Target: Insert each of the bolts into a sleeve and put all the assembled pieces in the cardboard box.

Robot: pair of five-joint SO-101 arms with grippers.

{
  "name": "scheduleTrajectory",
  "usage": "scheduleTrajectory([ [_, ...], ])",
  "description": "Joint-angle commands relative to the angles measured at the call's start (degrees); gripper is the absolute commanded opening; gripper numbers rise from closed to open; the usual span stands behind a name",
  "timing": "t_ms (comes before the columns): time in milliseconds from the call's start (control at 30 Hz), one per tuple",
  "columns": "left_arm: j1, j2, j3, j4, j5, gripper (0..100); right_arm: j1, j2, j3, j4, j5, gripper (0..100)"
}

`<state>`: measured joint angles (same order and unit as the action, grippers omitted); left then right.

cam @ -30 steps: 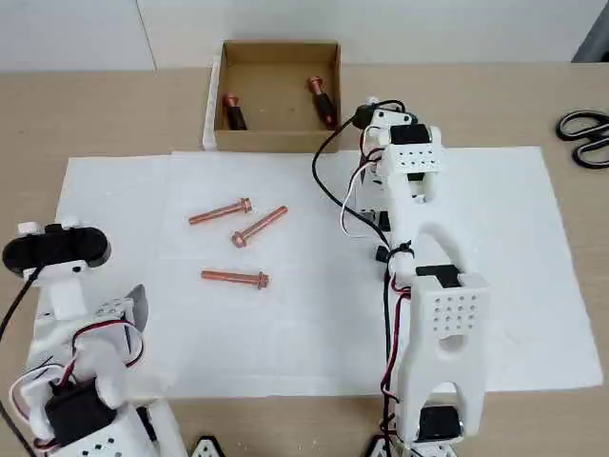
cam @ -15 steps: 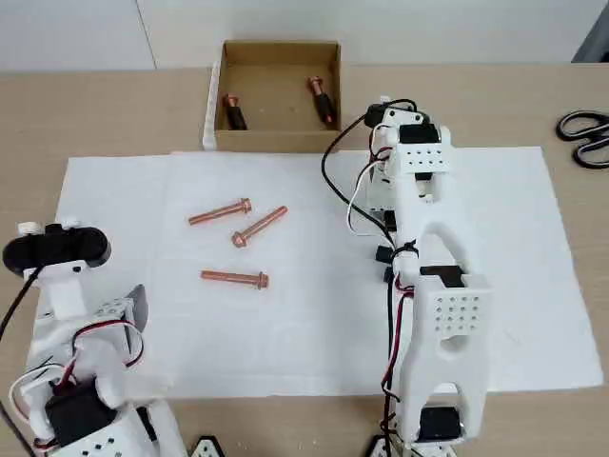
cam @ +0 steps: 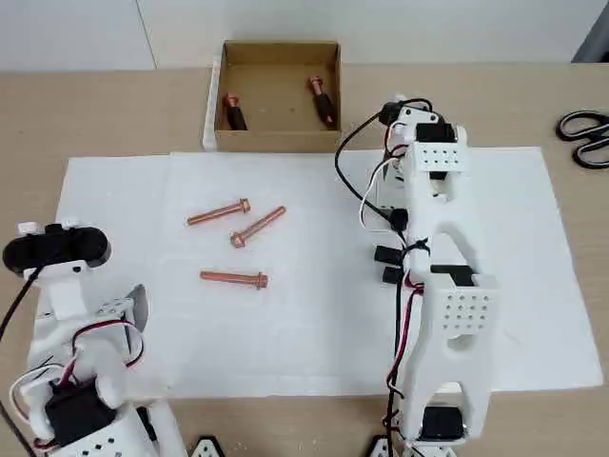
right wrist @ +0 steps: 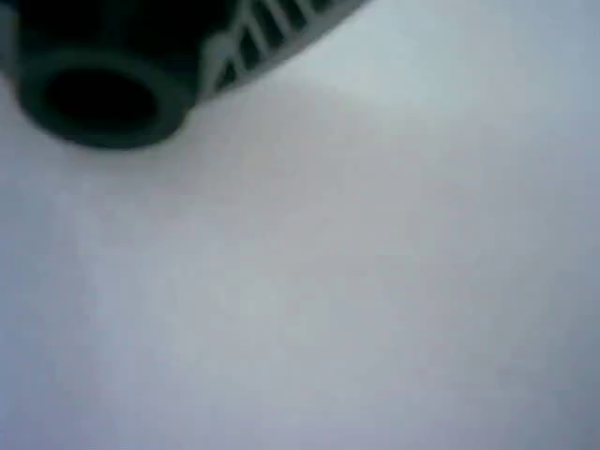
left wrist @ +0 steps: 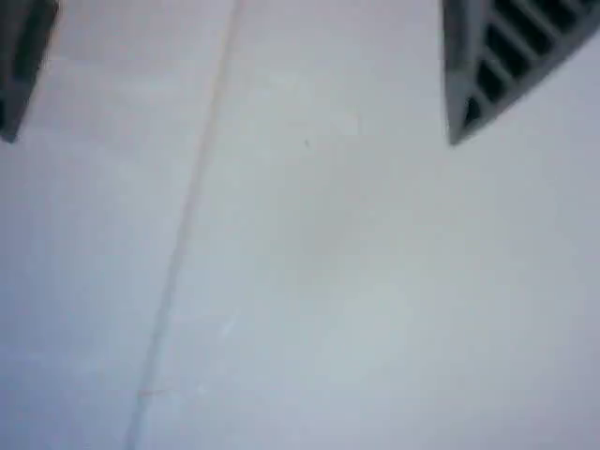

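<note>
Three copper bolts lie loose on the white sheet [cam: 314,314]: one [cam: 220,212], one [cam: 258,227] and one [cam: 234,278]. The cardboard box [cam: 276,141] at the back holds two bolts in black sleeves, one [cam: 233,111] and the other [cam: 322,100]. My right arm [cam: 433,157] stretches over the sheet, right of the box. My right gripper [right wrist: 178,75] is shut on a black sleeve [right wrist: 94,98], whose open end shows beside a ribbed finger [right wrist: 272,28]. My left gripper [left wrist: 234,136] stands open just above bare sheet at the front left [cam: 133,307].
Black scissors [cam: 585,133] lie on the wooden table at the far right edge. Cables [cam: 354,181] hang from the right arm over the sheet. The sheet's right half has two black sleeves beside the right arm; its front middle is bare.
My right arm has shifted to the right, away from the box's corner. The left arm and the bolts have stayed put.
</note>
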<state>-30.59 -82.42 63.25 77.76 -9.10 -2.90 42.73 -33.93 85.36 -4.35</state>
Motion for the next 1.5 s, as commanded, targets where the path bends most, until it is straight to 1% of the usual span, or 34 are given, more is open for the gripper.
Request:
scheduleTrajectory([
  [0, -0.35, -0.09, -4.79, 0.26, -0.62, 28, 1.36, -3.21, -6.24, 7.69, 2.55, 1.3],
  [67, -0.26, 0.70, -7.43, 0.79, -0.79, 28, 1.98, -5.14, -8.35, 9.89, 3.16, 1.3],
  [133, -0.18, 4.40, -11.82, 2.37, -2.11, 28, 2.42, -7.16, -8.70, 10.07, 4.04, 1.3],
  [333, 0.62, 26.99, -30.37, 5.45, -2.73, 28, 2.33, -13.41, -8.53, 10.24, 7.82, 0.4],
  [433, 5.89, 39.12, -39.25, 6.15, -4.31, 28, 2.42, -13.67, -8.53, 10.24, 9.76, 0.4],
  [533, 14.68, 51.43, -46.81, 7.30, -10.29, 28, 2.51, -13.58, -7.82, 10.33, 10.11, 0.4],
  [633, 21.27, 63.38, -52.88, 5.80, -15.30, 28, 2.86, -13.93, -4.92, 10.33, 10.20, 0.4],
  [700, 24.18, 71.56, -56.84, 4.40, -18.90, 28, 3.12, -13.93, -2.99, 10.42, 10.29, 0.4],
  [800, 27.08, 83.60, -64.13, 4.31, -24.26, 28, 3.03, -14.02, 0.18, 10.68, 13.63, 0.4],
  [1033, 27.87, 108.22, -86.37, 4.31, -31.21, 28, 3.65, -14.02, 3.43, 10.68, 14.86, 0.4],
  [1200, 27.78, 121.14, -100.44, 4.57, -33.49, 28, 3.56, -14.02, 3.43, 10.59, 14.86, 0.4],
  [1467, 28.22, 133.63, -118.11, 13.01, -34.37, 28, 3.47, -14.02, 3.43, 10.33, 14.77, 0.4],
])
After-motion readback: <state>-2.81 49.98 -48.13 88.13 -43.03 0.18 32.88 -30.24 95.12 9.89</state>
